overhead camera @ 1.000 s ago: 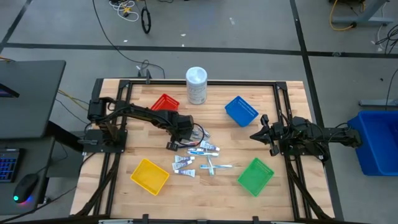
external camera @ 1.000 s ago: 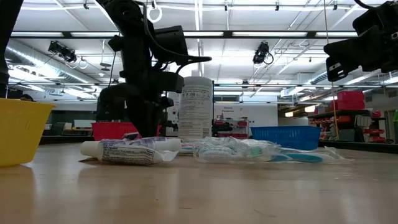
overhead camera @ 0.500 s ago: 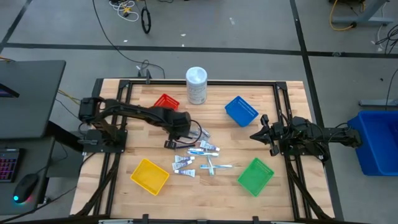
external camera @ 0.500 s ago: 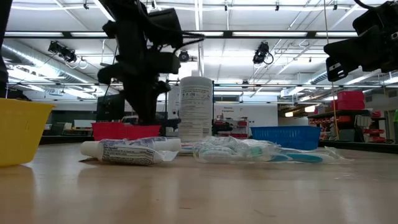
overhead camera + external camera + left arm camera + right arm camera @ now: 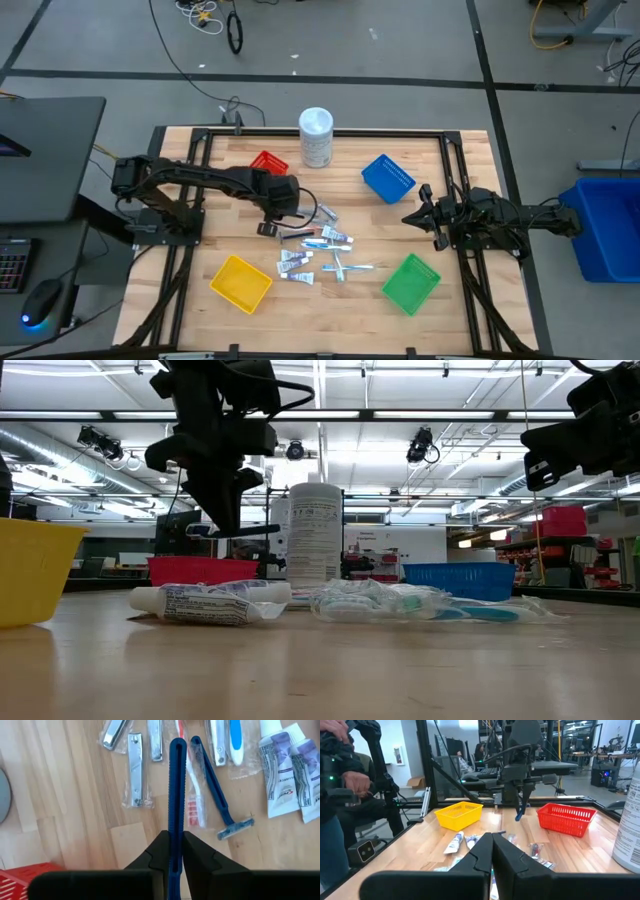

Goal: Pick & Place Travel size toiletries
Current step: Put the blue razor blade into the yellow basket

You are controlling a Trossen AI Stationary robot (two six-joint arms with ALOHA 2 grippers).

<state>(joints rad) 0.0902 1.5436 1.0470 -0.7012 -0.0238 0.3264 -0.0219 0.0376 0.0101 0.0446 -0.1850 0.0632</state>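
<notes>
Gripping blue razor handle, left jaws raised above toiletries; right jaws closed, empty

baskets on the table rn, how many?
4. Red basket at the far left beside the left arm, blue basket at the far right, yellow basket at the near left, green basket at the near right. None look hidden.

Around your wooden table you see grey concrete floor strewn with cables, a blue bin on one side, and bright ceiling strip lights overhead.
</notes>
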